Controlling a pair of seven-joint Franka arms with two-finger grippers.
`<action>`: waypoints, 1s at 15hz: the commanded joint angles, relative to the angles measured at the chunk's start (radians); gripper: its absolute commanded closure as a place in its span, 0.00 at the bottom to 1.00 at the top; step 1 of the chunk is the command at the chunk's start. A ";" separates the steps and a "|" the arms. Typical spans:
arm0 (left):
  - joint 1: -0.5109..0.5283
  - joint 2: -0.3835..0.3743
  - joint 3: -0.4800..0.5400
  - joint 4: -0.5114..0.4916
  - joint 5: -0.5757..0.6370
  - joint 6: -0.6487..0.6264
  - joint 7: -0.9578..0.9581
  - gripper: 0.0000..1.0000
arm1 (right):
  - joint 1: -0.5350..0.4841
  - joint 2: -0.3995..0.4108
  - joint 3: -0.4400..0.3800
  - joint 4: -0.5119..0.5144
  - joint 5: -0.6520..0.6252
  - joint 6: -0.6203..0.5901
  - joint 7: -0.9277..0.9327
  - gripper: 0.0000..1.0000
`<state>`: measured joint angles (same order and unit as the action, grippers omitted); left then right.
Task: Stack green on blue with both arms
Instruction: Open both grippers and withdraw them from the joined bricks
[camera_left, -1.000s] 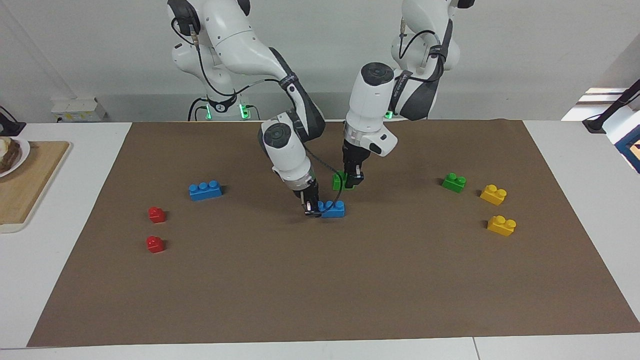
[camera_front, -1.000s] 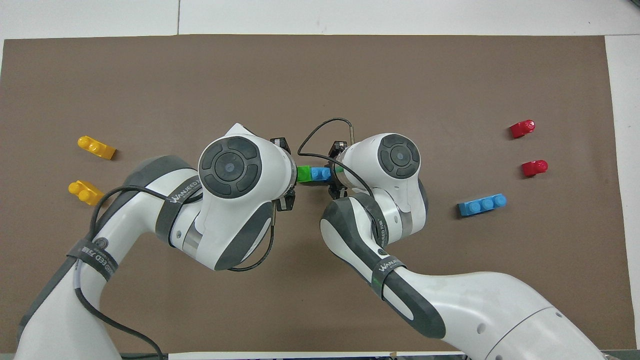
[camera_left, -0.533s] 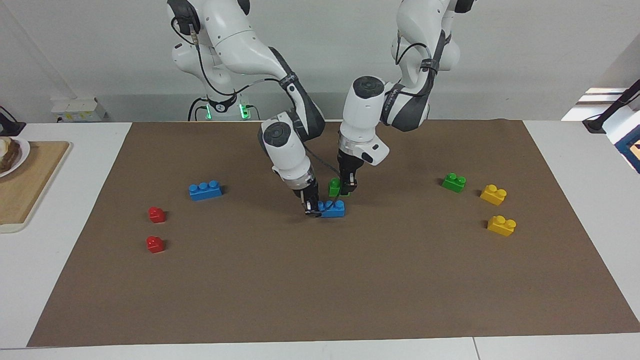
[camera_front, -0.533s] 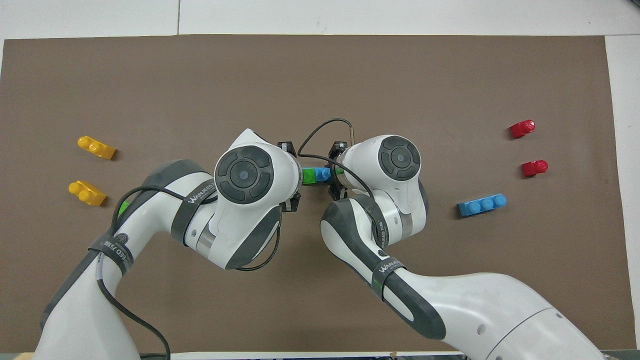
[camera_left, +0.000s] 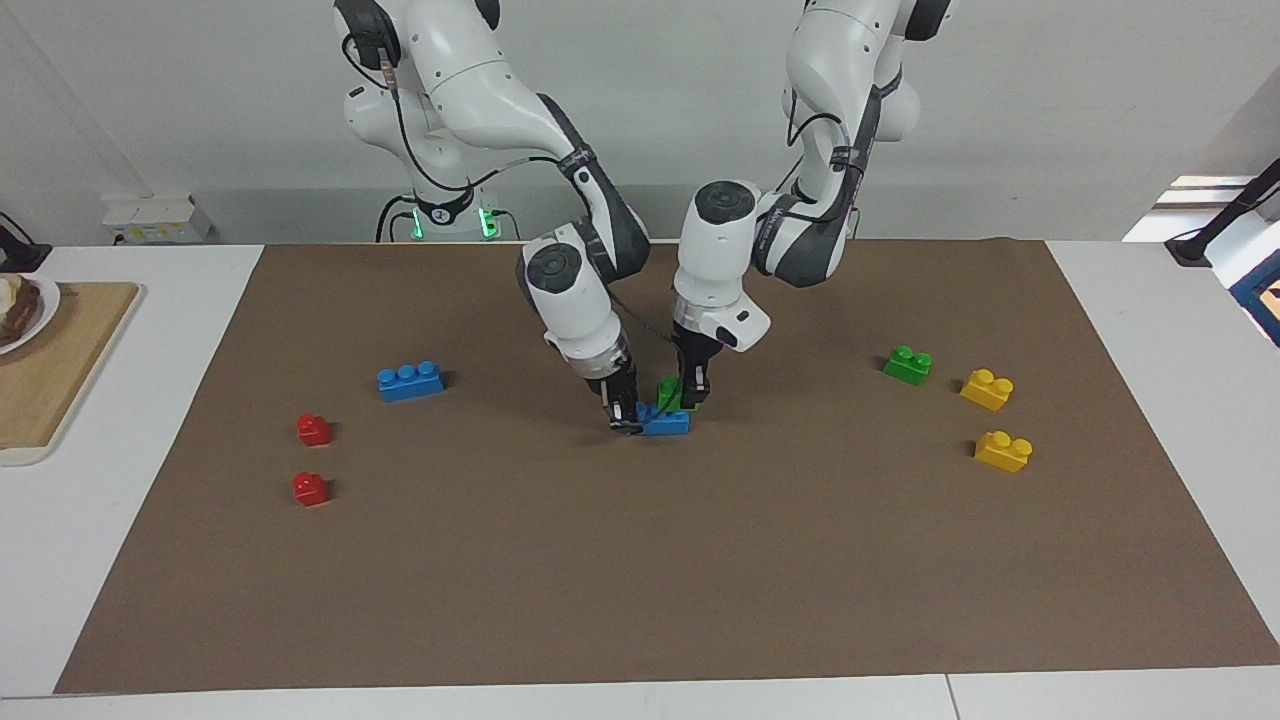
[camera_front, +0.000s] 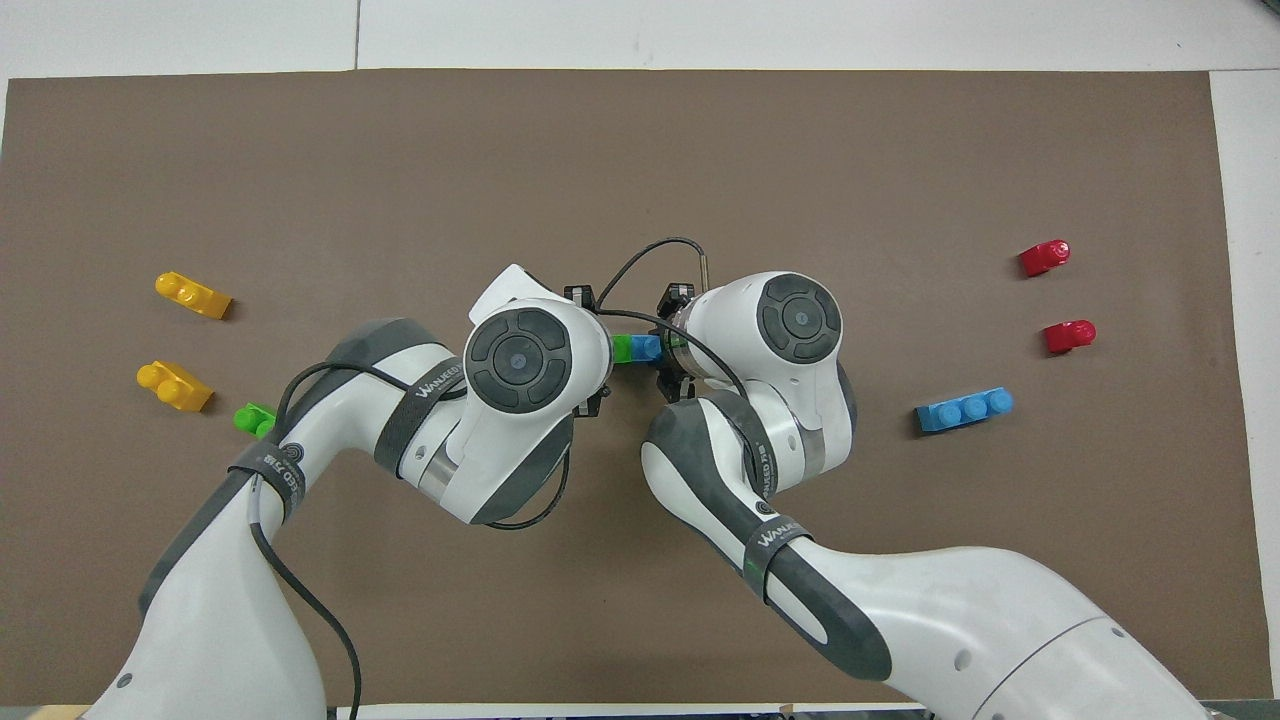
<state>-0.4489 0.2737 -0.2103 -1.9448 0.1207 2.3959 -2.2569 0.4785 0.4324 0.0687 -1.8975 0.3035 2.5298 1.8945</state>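
Note:
My right gripper (camera_left: 626, 417) is shut on one end of a blue brick (camera_left: 667, 421) that lies on the brown mat. My left gripper (camera_left: 690, 397) is shut on a green brick (camera_left: 667, 392) and holds it, slightly tilted, right over the blue brick's other end. The green brick's underside is close to the blue studs; I cannot tell if it touches them or is seated. In the overhead view only slivers of the green brick (camera_front: 621, 348) and blue brick (camera_front: 646, 347) show between the two wrists. Both grippers' fingers are hidden there.
A second green brick (camera_left: 907, 365) and two yellow bricks (camera_left: 986, 389) (camera_left: 1003, 450) lie toward the left arm's end. A second blue brick (camera_left: 411, 381) and two red bricks (camera_left: 313, 429) (camera_left: 310, 488) lie toward the right arm's end. A wooden board (camera_left: 50, 370) sits off the mat.
My left gripper has carried the green brick down, closer to the blue brick's studs. The right gripper and blue brick stayed put.

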 joint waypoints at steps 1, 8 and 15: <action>-0.019 0.025 0.016 0.003 0.030 0.022 -0.036 1.00 | -0.001 0.014 0.000 -0.046 0.008 0.040 -0.037 1.00; -0.027 0.062 0.016 0.003 0.082 0.041 -0.075 1.00 | -0.003 0.014 0.000 -0.060 0.008 0.061 -0.038 1.00; -0.031 0.074 0.017 0.003 0.112 0.040 -0.078 0.80 | -0.003 0.014 0.000 -0.063 0.008 0.073 -0.037 1.00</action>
<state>-0.4667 0.3125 -0.2120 -1.9408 0.2058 2.4372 -2.3198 0.4791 0.4249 0.0716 -1.9151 0.3035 2.5568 1.8898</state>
